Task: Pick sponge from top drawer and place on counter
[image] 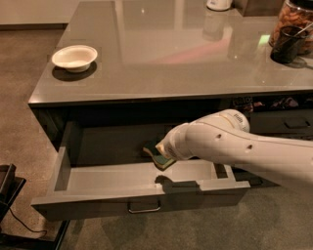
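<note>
The top drawer (98,204) stands pulled open under the counter (171,53), its small metal bar handle at the front. The sponge (157,156), dark green over yellow, sits tilted inside the drawer near its middle. My white arm reaches in from the right. My gripper (167,149) is at the arm's tip, inside the drawer and right at the sponge, mostly hidden behind the wrist. I cannot tell whether the sponge rests on the drawer floor or is lifted off it.
A white bowl (74,57) sits on the counter's left corner. A dark cup (286,44), a jar (295,17) and a white object (217,4) stand at the counter's far right. Darker stacked drawers (283,124) are on the right. Black equipment (7,190) stands on the floor at the left.
</note>
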Robot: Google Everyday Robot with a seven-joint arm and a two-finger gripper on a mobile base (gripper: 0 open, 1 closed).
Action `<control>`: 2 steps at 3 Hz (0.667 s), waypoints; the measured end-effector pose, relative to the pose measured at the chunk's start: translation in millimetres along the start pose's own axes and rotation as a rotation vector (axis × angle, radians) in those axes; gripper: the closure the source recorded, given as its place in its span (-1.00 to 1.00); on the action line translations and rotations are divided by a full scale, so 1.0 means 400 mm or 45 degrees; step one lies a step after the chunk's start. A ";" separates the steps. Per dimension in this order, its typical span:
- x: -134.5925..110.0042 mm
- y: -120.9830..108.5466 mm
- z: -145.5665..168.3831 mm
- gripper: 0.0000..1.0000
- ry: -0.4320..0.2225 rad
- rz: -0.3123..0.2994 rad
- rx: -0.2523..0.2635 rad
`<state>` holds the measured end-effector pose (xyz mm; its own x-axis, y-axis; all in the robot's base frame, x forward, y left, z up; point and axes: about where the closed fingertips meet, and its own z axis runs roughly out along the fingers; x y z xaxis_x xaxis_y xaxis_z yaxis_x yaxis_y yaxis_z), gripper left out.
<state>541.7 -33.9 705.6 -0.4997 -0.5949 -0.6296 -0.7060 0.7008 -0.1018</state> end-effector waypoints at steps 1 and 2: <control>0.010 -0.013 0.044 -0.29 -0.001 0.024 -0.005; 0.019 -0.024 0.094 -0.73 0.002 0.033 -0.025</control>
<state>563.7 -30.4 673.0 -0.5187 -0.5774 -0.6305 -0.7024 0.7083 -0.0707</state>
